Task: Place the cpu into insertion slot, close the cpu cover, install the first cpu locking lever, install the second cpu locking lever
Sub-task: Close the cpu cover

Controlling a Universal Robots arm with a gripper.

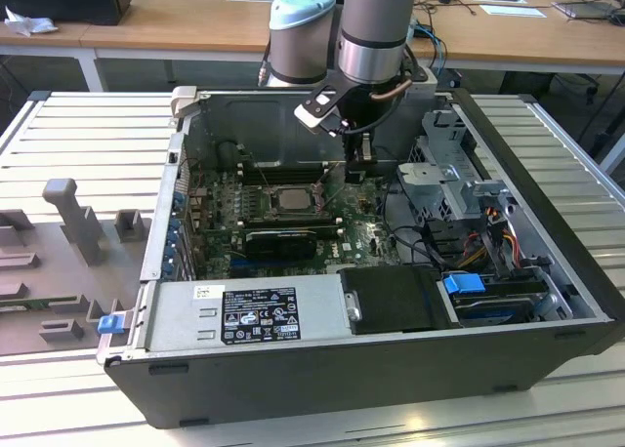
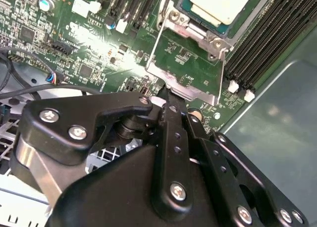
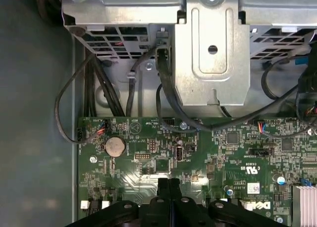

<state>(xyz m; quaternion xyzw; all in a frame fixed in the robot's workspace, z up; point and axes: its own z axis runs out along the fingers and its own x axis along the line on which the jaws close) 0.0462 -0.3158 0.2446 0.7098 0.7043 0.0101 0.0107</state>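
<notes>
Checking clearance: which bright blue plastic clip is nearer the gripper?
The drive-bay blue clip, exterior view's right; the other blue clip sits at the case's corner, exterior view's left.

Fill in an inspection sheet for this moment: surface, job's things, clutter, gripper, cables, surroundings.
Surface: green motherboard inside open computer case.
Job's things: cpu seated in insertion slot; cpu cover swung open, off the cpu.
Clutter: grey fixture blocks on the table.
Grippers: gripper shut, tips at the cpu cover's free edge.
Cables: black cables looped beside the metal drive cage.
Surroundings: slatted table; wooden desks behind.
</notes>
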